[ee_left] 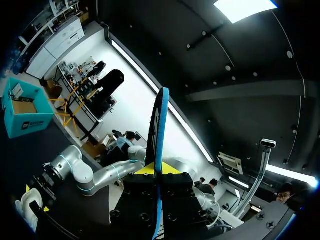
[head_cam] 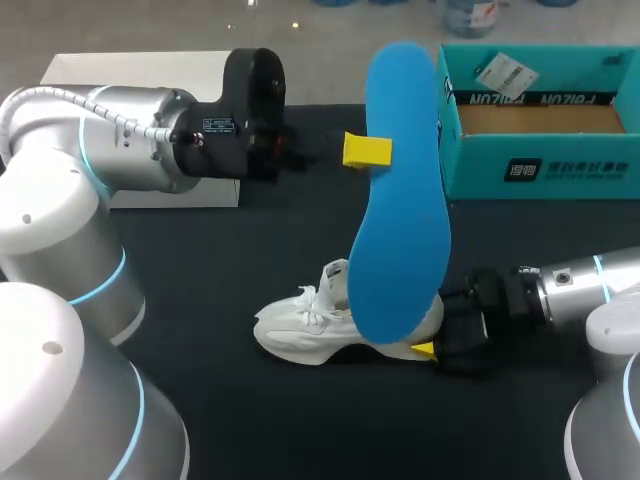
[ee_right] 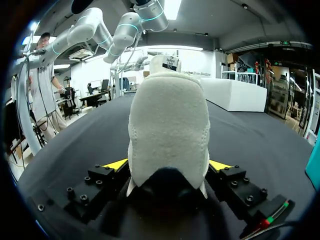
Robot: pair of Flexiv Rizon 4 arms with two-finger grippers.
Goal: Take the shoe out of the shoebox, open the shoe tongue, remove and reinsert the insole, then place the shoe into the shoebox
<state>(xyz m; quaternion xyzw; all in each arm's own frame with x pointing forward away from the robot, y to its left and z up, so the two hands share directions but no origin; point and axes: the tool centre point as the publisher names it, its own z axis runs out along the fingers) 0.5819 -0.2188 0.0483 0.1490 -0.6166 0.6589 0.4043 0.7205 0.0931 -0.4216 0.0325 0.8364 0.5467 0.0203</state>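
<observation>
The white shoe (head_cam: 300,325) lies on its sole on the black bench (head_cam: 220,410), out of the shoebox, with its toe toward our left side and its heel toward our right arm (head_cam: 580,285). The right jaws are clamped on that heel. In the right wrist view the shoe (ee_right: 169,130) fills the gap between the fingers, with a yellow fingertip (ee_right: 116,164) pressed against each side of it. In the head view only one of these fingertips (head_cam: 424,350) peeps out beside the heel.

The blue insole (head_cam: 400,200) is out of the shoe and held up in the air, long axis roughly upright, its flat face turned to the head camera. Its lower end overlaps the shoe's heel in that view — whether the two touch, we cannot tell. The left jaws are closed on it: the left wrist view shows the insole (ee_left: 160,130) edge-on, a thin blue line pinched between the two black finger blocks. In the head view a yellow fingertip (head_cam: 366,150) sits against the insole's edge, at the end of our left arm (head_cam: 130,135).

The teal shoebox (head_cam: 540,165) stands open at the bench's far right corner, well apart from the shoe, a white tag (head_cam: 505,72) at its far wall. From the left wrist the shoebox (ee_left: 27,122) shows far off, with the shoe (ee_left: 25,205) below beside our right arm (ee_left: 85,172).

A white box (head_cam: 120,68) rests at the far left — partly hidden by the left arm.
</observation>
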